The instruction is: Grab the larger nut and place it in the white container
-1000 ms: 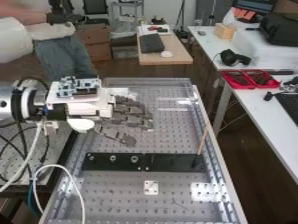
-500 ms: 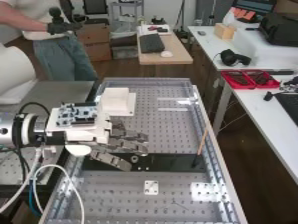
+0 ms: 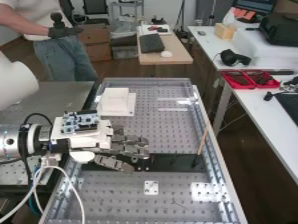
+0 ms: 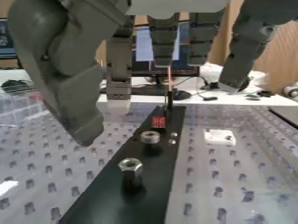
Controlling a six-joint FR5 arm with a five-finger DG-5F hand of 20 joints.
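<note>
- Okay so the hand looks relaxed and empty to me, fingers fairly straight, thumb well apart from them, nothing grasped
- Judging by the wrist view, I'd say the larger nut is the one farther along the black plate, past the nearer nut
- Worth double checking that pick first though, since perspective makes the two look about the same size
- Next move is the grab, so I'd line the thumb up on one side and the fingertips on the other, then lower before closing
- Watch the nearer nut on its post, a low sweep could easily knock it
- Pinch the sides evenly and lift straight up, because it seems raised off the plate and might snag if pulled at a slant
- Looks-wise it's a squat grey metal ring with a hole in the middle, lying flat, kinda shiny, can't tell if there's a thread
- For the drop, the white container sits farther up the desk, so clear the rim before letting go
</note>
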